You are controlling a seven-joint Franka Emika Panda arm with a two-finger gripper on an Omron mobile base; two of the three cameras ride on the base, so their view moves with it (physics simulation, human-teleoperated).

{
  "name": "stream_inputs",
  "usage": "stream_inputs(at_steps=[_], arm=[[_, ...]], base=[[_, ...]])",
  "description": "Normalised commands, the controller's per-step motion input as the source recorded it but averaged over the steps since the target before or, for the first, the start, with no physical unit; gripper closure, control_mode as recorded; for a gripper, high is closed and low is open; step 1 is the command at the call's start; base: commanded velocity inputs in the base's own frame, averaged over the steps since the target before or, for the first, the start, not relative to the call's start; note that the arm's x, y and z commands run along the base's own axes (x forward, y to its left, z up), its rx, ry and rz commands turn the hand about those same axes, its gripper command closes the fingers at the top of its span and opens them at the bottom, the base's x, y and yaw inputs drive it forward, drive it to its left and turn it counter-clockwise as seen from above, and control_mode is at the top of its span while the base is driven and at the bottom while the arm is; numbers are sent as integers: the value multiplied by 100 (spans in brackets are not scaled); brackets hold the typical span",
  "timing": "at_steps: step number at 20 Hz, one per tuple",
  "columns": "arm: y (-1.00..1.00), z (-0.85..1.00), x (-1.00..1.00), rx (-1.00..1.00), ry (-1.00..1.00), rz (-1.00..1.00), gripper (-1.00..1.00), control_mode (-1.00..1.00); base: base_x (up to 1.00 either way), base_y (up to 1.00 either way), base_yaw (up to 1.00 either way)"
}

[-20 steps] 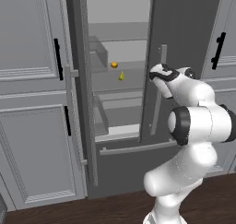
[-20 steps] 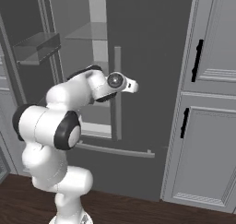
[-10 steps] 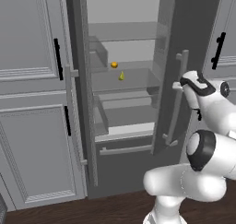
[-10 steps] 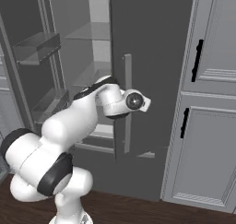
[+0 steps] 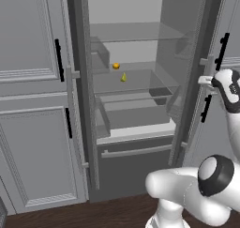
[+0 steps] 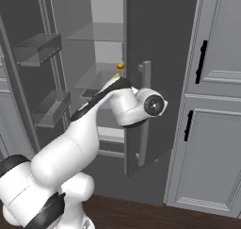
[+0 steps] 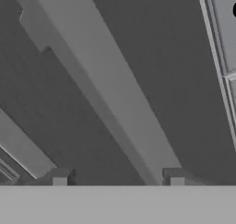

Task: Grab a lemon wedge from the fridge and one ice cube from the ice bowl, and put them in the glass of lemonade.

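Two finger tips of my gripper (image 7: 118, 174) rise at the bottom of the hand view, spread apart with nothing pinched; one finger tip (image 7: 59, 176) sits left and the other right of the pale bar handle (image 7: 99, 87), which runs slantwise between them across the dark door face.

Fridge (image 5: 136, 95): both doors stand swung open, pale shelves exposed.
Right fridge door (image 6: 155, 44): seen from outside in the right base view, its long handle just beside my wrist.
Lemon wedge (image 5: 123, 77): yellow-green, pointed end up, on a middle shelf inside the fridge, well apart from my hand.
Small round orange item (image 5: 116, 66): same shelf, just behind and left of the wedge; also visible past the door edge in the right base view.
Drawer (image 5: 136, 117): below that shelf, shut.
Grey cabinets (image 5: 33, 105): panelled, black handles, flanking the fridge on both sides.
Floor (image 5: 93, 213): dark wood.
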Motion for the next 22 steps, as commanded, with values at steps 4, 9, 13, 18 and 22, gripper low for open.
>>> stream_inputs(at_steps=[4,9,13,18,22], arm=[[27,36,-63,-37,15,2,-100,-100],[94,0,-36,-63,21,15,-100,-100],[100,0,-8,-60,7,10,-100,-100],[93,-12,7,-45,3,10,-100,-100],[51,-26,54,-32,21,7,-100,-100]], base=[[0,0,0],[0,0,0],[0,0,0],[0,0,0],[0,0,0]])
